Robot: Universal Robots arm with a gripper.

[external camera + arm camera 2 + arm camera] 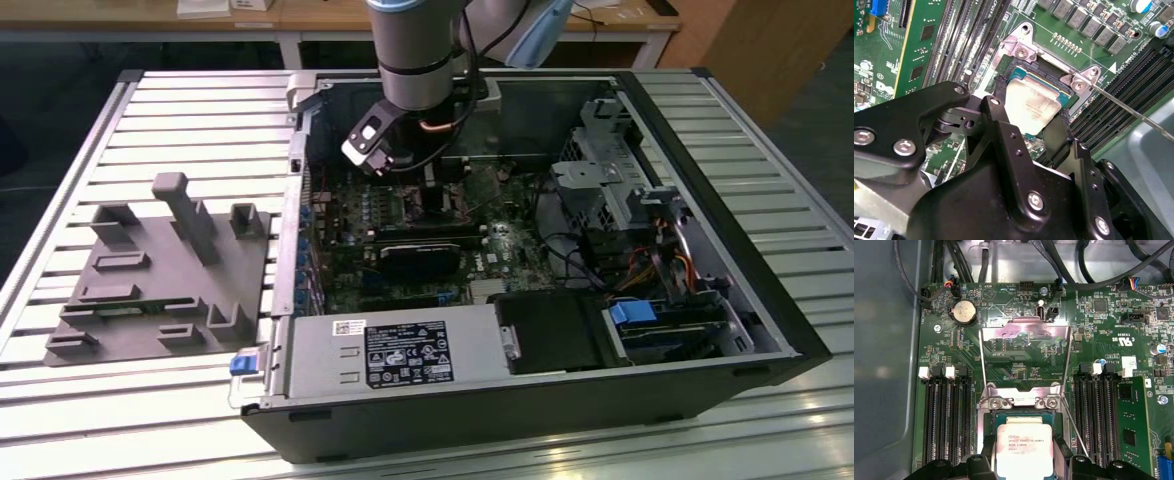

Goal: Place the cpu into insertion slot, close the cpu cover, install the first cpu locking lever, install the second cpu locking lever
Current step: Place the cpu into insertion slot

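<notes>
Green board (1089, 330): one claw (1031, 111) gripping one cpu (1022, 449)

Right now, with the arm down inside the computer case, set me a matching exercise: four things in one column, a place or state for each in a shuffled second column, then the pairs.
Things:
1. the cpu
2. the cpu cover
3. the coin battery
4. the power-supply box

Places or states:
A. swung open, off the insertion slot
B. along the near wall of the case in the exterior view
C. gripped by the hand, just over the slot
D. round and silvery, on the green board beside the open cover

Pairs: 1-C, 2-A, 3-D, 4-B
</notes>
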